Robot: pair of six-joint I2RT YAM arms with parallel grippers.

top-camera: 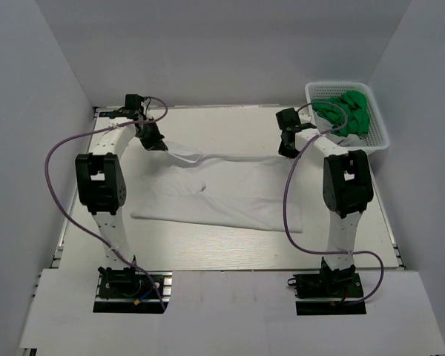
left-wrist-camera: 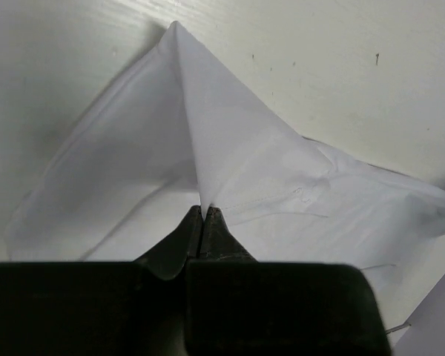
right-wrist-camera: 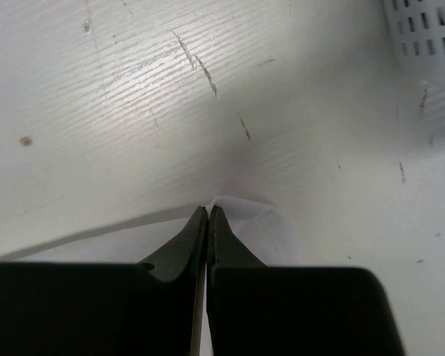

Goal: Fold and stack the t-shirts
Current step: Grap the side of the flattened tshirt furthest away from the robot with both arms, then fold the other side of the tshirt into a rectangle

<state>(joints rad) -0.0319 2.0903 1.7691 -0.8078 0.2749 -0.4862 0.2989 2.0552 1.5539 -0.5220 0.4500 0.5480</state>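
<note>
white table (top-camera: 230,256): white t-shirt (top-camera: 230,196) lay spread mid-table. left gripper (left-wrist-camera: 205,210) was clamped shut on its far-left edge, right gripper (right-wrist-camera: 208,210) pinched shut on the far-right edge. green t-shirts (top-camera: 346,111) sat in the basket (top-camera: 380,137).

Left pincer (left-wrist-camera: 205,211) (jaws together) on tented white t-shirt (left-wrist-camera: 237,148).

The white t-shirt (top-camera: 222,196) is soft, matt cloth, thin and creased. The table (top-camera: 230,252) looks like white-painted wood — fine grain lines show, with dark scuffs. At far right, the basket (right-wrist-camera: 423,33) is white plastic mesh, holding matt green t-shirts (top-camera: 348,111). The left gripper (left-wrist-camera: 205,215) and the right gripper (right-wrist-camera: 208,215) have smooth, dull black fingers.
</note>
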